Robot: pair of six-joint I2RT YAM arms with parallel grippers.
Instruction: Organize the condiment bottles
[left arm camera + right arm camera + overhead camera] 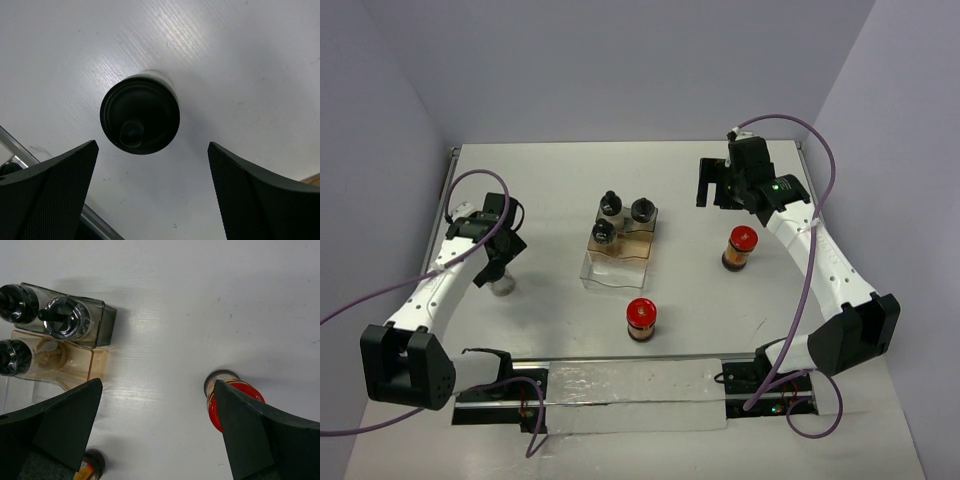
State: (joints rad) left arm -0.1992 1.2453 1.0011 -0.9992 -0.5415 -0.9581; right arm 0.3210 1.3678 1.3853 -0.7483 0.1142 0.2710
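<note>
Recorder: Tray [612, 276] position?

Spotter: Centre of the table [550, 165], between the two arms. Three black-capped jars are logged upright in its far end: back-left jar [611, 203], back-right jar [642, 210] and front-left jar [604, 233]. The back pair is seen side by side. The front-left jar is set just nearer the arm bases.

Recorder: Other black cap?

Spotter: A lone black-capped jar [140, 114] is noted upright on the table at the left, well apart from the tray. It is viewed from straight above in the left wrist view.

Recorder: Left gripper [152, 143] state?

Spotter: Jaws are spread wide and nothing is gripped. It is held over the lone black-capped jar, which is centred in the gap between the fingers [50, 195]. No contact is seen.

Recorder: Red caps?

Spotter: Both are recorded upright on the bare table, outside the tray and apart from each other. The right red-capped jar [741, 246] is placed to the right of the tray. The near red-capped jar [641, 318] is placed in front of the tray, toward the arm bases.

Recorder: Right gripper [158, 382]?

Spotter: Jaws are parted wide and nothing is held. It is positioned above the far right of the table, beyond the right red-capped jar. In its wrist view that jar is partly hidden behind one finger.
</note>
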